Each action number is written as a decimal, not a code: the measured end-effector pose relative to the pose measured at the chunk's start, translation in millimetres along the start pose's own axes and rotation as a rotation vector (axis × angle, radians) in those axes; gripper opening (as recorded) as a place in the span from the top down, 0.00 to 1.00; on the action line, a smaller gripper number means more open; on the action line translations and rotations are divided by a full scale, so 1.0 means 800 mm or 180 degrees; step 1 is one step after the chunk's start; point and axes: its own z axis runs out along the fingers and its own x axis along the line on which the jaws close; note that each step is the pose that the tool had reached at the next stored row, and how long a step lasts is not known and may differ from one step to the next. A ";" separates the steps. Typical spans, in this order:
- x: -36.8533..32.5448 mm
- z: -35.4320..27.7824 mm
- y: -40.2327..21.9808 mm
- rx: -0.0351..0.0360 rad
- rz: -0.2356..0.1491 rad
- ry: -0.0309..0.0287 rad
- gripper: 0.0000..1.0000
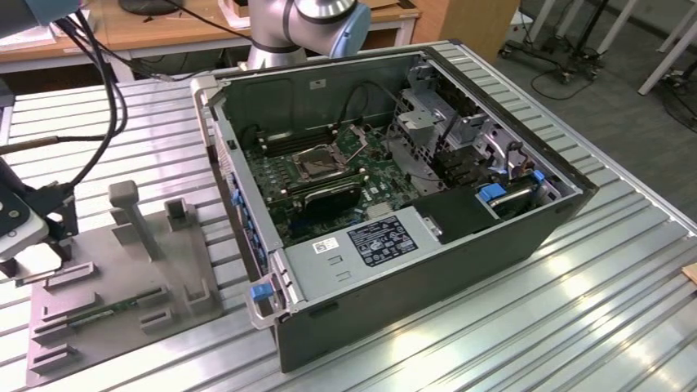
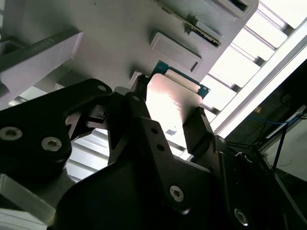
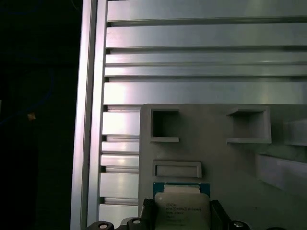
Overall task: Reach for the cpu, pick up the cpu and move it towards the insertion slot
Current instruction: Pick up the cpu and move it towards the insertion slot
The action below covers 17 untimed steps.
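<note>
We find the pincer at the far edge of the exterior view's left, above the grey fixture plate that lies on the ribbed metal counter. In both wrist views the cpu sits squarely between the two dark fingers, its shiny face turned toward the cameras and a thin green rim showing along its far edge. One finger meets each of two opposite edges, so we judge the pincer closed onto the chip across its width, with no gap that we can make out. Being square, the chip has no long axis to speak of. It has left the plate, though the grey surface lies behind it with a shallow raised block just beyond. The insertion slot lies well apart from the pincer, toward the exterior view's right and somewhat higher in that picture. It is on the green board inside the open computer case, its dark centre framed in metal, with the case's near wall standing between the plate and the board.
</note>
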 end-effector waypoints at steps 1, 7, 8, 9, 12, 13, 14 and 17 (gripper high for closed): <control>0.0000 -0.0029 0.0002 0.0000 0.0000 0.0000 0.46; -0.0002 -0.0140 0.0008 0.0000 0.0000 -0.0001 0.46; -0.0002 -0.0140 0.0008 -0.0001 0.0000 -0.0001 0.46; -0.0002 -0.0194 0.0011 0.0000 0.0000 0.0000 0.46; -0.0003 -0.0246 0.0014 0.0000 0.0000 0.0000 0.46; -0.0003 -0.0246 0.0014 0.0000 0.0000 0.0000 0.46; -0.0003 -0.0247 0.0014 0.0000 0.0000 0.0000 0.46; -0.0003 -0.0249 0.0014 0.0000 0.0000 0.0000 0.46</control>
